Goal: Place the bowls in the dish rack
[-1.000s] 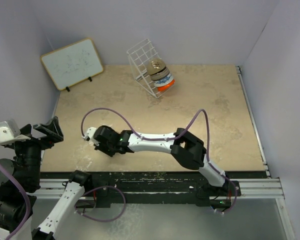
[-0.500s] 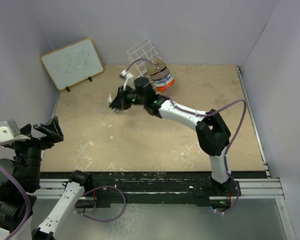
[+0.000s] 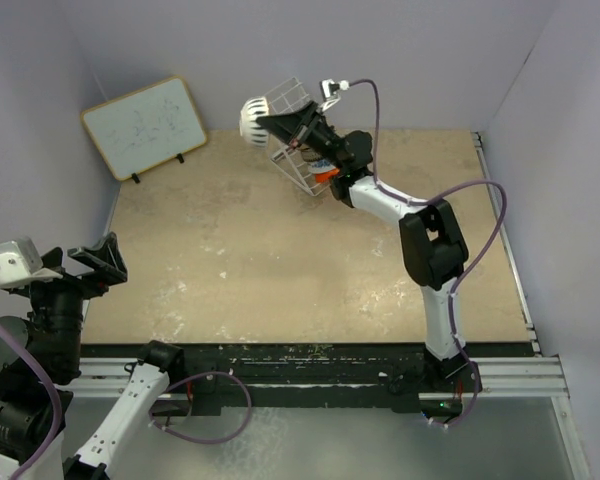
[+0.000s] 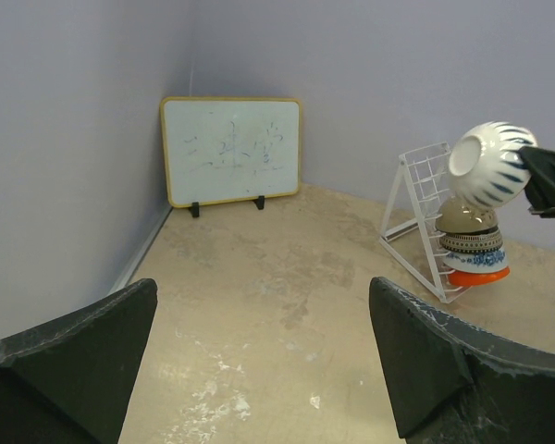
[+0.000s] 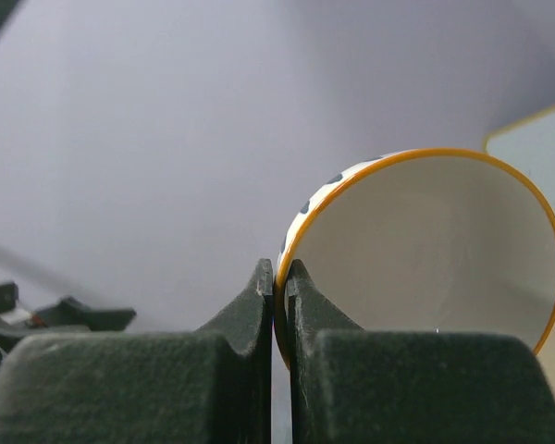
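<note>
My right gripper (image 3: 273, 122) is shut on the rim of a white bowl with dark blue marks and an orange rim (image 3: 252, 117). It holds the bowl in the air at the upper left edge of the white wire dish rack (image 3: 283, 98). The right wrist view shows both fingers pinching the bowl's wall (image 5: 425, 250). In the left wrist view the held bowl (image 4: 488, 164) hangs above four bowls stacked in the rack (image 4: 414, 185): a tan one (image 4: 466, 216), a patterned one (image 4: 470, 244), a blue-and-white one and an orange-red one (image 4: 481, 275). My left gripper (image 3: 68, 262) is open and empty beyond the table's left edge.
A wood-framed whiteboard (image 3: 145, 125) leans on the back left wall. The beige table top (image 3: 280, 260) has white scuff marks near the front. Purple walls close in the back and both sides.
My right arm has swung from low over the table's near left up and back to the rack, carrying the bowl. The left arm has not moved.
</note>
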`<state>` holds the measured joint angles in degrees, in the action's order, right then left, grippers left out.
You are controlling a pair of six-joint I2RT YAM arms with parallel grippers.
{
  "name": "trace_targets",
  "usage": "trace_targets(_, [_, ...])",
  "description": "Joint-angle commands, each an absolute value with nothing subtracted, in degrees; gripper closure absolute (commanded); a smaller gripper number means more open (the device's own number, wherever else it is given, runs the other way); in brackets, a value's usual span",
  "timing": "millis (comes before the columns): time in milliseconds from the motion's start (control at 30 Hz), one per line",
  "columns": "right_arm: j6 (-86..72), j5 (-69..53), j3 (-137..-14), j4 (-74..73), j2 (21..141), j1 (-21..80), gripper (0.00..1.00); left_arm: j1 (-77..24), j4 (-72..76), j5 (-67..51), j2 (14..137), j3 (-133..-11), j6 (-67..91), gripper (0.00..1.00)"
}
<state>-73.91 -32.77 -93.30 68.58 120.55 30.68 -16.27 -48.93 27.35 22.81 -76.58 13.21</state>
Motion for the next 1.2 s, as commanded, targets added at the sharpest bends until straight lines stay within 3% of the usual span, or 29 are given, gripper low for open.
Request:
trace_targets(0, [-84.1,-21.1,-95.0,87.6,120.3,26.1,1.0,-16.8,-46.4,28.1,23.9,-76.3,11.9,0.01])
trace_targets(433, [-91.5,4.3,-95.9,95.4,127.8,23.7,1.0,-17.1,-45.4,27.6,25.0,-76.0,10.8,0.01])
trace_targets(1167, [-101.0,11.8,-103.5,97.5,141.5,23.8,1.0,-17.3,-46.0,27.4,25.7,-76.0,10.1,0.01])
